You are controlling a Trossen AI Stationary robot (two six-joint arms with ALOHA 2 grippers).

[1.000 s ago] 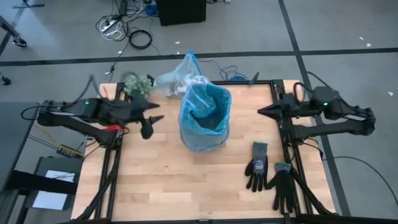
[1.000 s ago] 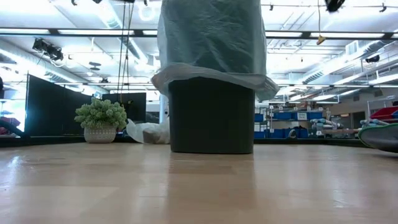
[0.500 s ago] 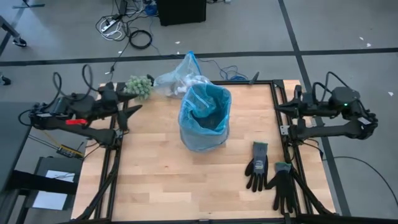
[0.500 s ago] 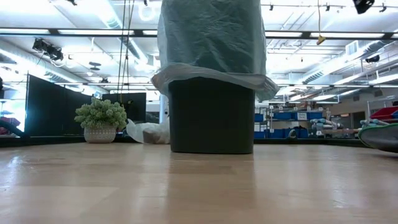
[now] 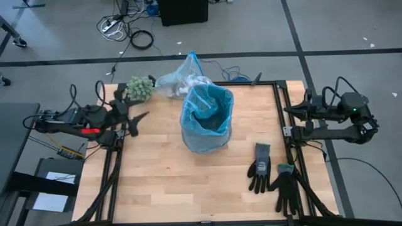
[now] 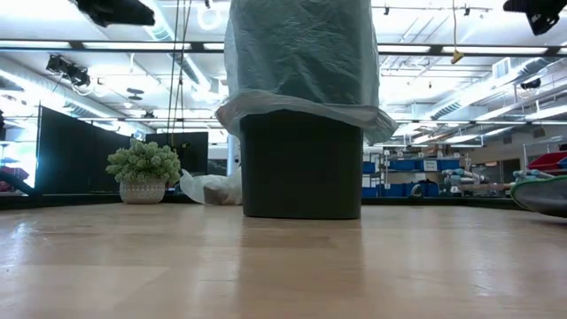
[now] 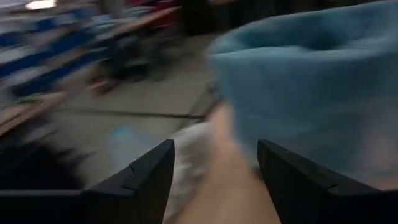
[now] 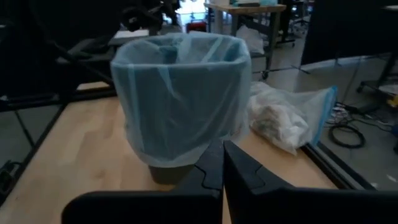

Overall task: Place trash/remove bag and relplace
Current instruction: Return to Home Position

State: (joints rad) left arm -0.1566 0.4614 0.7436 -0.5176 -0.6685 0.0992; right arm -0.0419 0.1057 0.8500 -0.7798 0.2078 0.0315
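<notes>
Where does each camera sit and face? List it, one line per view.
High view: overhead, straight down on the table; left gripper and right gripper show at its sides.
Low view: table-top height, level toward the blue-lined bin; arm parts at the top corners.
Left wrist view: faces the bin past its open fingers.
Right wrist view: faces the bin and filled bag past shut fingers.
Shared: all four show the bin.

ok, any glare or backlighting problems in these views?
Low view: bright ceiling lights behind leave the black bin a dark silhouette. High view: even light on the table, no hard shadows. Right wrist view: blue liner evenly lit, no glare.
</notes>
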